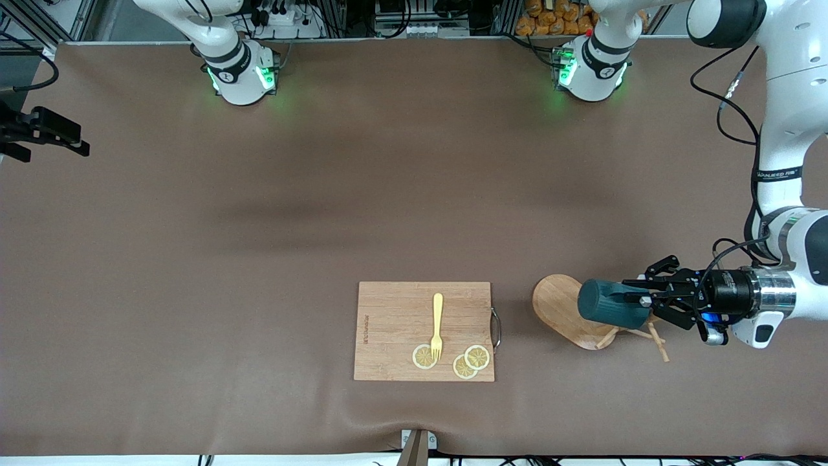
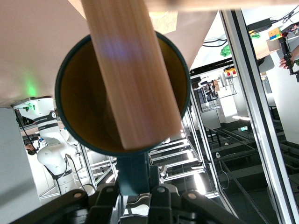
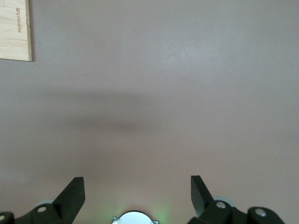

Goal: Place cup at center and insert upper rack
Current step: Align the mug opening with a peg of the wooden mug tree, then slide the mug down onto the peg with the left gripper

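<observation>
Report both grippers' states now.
Left gripper: shut on the cup, over the mug tree.
Right gripper: open, empty, waiting over the table.

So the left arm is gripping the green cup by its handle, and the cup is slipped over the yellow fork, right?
Not the fork. The front view shows the yellow fork lying on the cutting board. The left wrist view shows the left gripper holding the cup by its handle, with the wooden post of the upper rack in front of its open mouth.
</observation>
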Tool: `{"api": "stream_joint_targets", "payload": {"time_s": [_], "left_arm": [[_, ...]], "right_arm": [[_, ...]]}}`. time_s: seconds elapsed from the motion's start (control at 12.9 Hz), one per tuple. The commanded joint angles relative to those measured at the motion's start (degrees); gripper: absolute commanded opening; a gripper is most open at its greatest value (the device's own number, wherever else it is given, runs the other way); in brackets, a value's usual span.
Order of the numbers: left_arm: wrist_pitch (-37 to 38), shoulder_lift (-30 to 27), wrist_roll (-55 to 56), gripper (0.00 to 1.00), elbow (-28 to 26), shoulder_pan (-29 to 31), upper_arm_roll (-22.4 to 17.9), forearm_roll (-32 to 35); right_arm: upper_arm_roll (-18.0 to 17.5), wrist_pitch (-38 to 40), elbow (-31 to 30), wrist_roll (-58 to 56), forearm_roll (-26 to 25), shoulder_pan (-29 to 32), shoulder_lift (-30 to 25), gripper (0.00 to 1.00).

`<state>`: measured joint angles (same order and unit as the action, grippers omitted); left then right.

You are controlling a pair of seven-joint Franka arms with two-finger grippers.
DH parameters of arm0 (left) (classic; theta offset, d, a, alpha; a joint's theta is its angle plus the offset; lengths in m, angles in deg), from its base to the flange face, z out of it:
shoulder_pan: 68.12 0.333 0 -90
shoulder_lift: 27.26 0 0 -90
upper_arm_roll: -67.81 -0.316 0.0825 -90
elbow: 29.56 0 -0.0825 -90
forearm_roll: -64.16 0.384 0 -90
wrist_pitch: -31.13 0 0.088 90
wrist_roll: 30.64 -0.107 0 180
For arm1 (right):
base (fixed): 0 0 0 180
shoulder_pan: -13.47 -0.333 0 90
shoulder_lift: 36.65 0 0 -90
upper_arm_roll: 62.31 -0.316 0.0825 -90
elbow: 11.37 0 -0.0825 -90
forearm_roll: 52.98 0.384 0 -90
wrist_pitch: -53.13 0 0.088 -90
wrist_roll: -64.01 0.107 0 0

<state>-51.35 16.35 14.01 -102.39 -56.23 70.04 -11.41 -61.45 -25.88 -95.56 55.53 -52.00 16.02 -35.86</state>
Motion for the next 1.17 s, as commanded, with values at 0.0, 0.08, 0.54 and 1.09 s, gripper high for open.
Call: {"api": "stream_joint_targets", "payload": {"time_s": [0.0, 0.08, 0.54, 1.09], "left_arm": [[1.1, 1.1, -0.9, 0.00, 1.6, -0.1, -0.4, 0.0], [1.2, 1.3, -1.0, 0.00, 1.6, 0.2, -0.2, -0.1], [2.9, 2.3, -2.1, 0.00, 1.5, 0.9, 0.1, -1.5], [6.1, 3.7, -2.1, 0.00, 1.4, 2.9, 0.1, -8.9]], "right_arm": [[0.0, 0.1, -0.1, 0.8, 0.3, -0.4, -0.9, 1.00], [0.0, 0.0, -0.1, 0.8, 0.3, -0.4, -0.9, 1.00], [0.0, 0.0, -0.1, 0.8, 0.3, -0.4, -0.7, 1.00], [0.1, -0.9, -0.1, 0.8, 0.2, -1.7, -0.9, 1.00]]}}
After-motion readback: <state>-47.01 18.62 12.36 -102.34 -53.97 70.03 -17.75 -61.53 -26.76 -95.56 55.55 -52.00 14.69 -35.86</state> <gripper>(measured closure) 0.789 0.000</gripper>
